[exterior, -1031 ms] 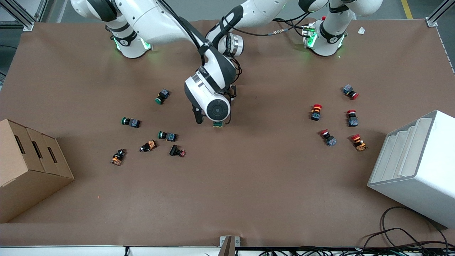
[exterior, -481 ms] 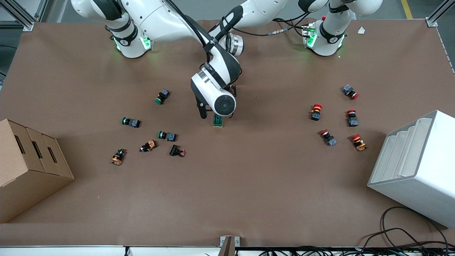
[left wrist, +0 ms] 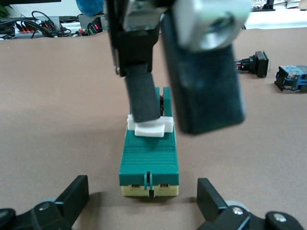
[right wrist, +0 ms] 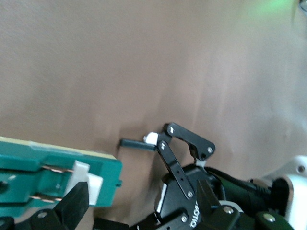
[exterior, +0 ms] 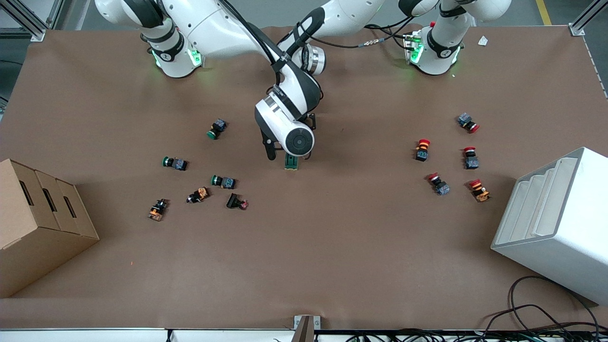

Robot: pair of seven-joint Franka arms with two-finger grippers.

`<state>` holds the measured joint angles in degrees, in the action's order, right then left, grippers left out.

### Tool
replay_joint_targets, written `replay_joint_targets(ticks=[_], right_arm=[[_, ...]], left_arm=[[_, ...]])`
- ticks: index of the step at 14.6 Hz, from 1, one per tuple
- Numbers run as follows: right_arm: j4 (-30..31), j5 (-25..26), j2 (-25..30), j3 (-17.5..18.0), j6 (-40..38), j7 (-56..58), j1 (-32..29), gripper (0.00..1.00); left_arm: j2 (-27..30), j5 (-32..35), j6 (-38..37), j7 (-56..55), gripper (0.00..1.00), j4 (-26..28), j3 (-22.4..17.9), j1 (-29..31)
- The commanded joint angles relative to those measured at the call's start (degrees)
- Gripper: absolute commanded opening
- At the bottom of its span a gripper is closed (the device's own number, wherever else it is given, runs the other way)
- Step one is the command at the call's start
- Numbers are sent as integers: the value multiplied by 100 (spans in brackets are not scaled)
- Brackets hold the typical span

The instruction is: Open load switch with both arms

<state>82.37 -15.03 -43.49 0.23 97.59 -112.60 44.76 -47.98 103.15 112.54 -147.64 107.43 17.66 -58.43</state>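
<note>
The switch (exterior: 290,162) lies flat at the middle of the table, between the two groups of buttons (exterior: 223,181). I judge the step in hand is to brace the body and push the lever (left wrist: 150,128). To do it well, the left gripper (left wrist: 144,192) should close on the green sides before any push, so the body does not slide. Its fingers (left wrist: 74,199) are wide apart, one on each side of the end of the switch, touching nothing. The right gripper (left wrist: 176,122) is also parted and holds nothing. One finger (left wrist: 143,96) rests on the white lever and the other hangs just beside the body.
</note>
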Motion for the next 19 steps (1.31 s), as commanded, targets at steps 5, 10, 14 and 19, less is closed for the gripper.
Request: replay_joint_targets(ticks=[5,10,14,19], right_arm=[[77,483,1272,-15,-934,2598,-1398,100],[60,1178,1931,-14,-1216,5338,-2471,100],[42,1415,2213,-14,-1208,7467,-3201,100],[-299,1416,2258,-23,-1216,10156,-4281,100]], left_arm=[[-256,-5,145,-36,99,-46,-25,25],[-124,-154,145,95,99,-73,45,42],[112,-1022,154,700,99,-169,168,60],[508,-1822,163,922,99,-309,177,86]])
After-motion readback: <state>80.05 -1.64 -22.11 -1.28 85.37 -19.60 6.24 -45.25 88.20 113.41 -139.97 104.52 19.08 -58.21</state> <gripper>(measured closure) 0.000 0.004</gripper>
